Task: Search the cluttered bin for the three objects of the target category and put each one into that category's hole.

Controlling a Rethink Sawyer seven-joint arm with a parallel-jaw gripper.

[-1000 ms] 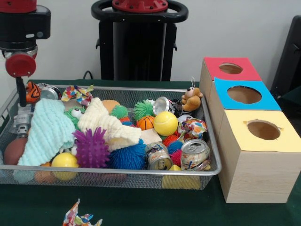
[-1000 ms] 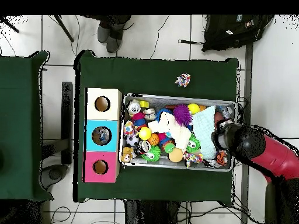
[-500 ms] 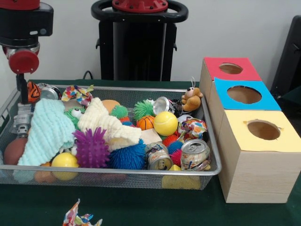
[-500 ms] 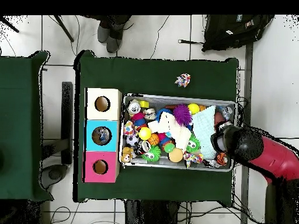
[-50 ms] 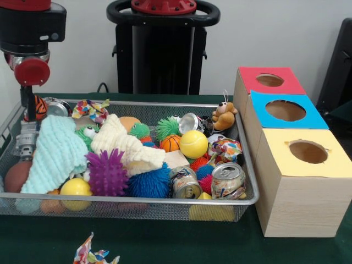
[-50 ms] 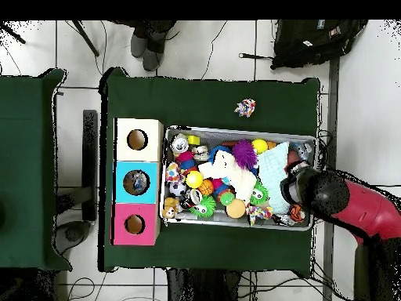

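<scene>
A wire mesh bin (image 5: 250, 181) holds a heap of toys, cloths and cans. My gripper (image 5: 25, 110) hangs over the bin's left end in the front view, beside an orange striped toy (image 5: 38, 107) and a silver can (image 5: 55, 107). It is open and holds nothing. From above, the arm's black head (image 6: 301, 188) covers the bin's right end. Three wooden boxes stand beside the bin, with holes in a red top (image 5: 269, 80), a blue top (image 5: 285, 110) and a yellow top (image 5: 308, 152). Crushed cans (image 5: 185, 182) (image 5: 228, 180) lie at the bin's front.
A mint cloth (image 5: 55, 151) and a cream cloth (image 5: 124, 144) drape over the pile. Purple (image 5: 107, 173) and blue (image 5: 149, 184) spiky balls, a yellow ball (image 5: 193, 144) and a plush bear (image 5: 224, 115) lie around. A crumpled wrapper (image 5: 93, 256) rests on the green table.
The gripper has risen a little at the bin's left end and drifted slightly inward. The objects in the bin have stayed where they were.
</scene>
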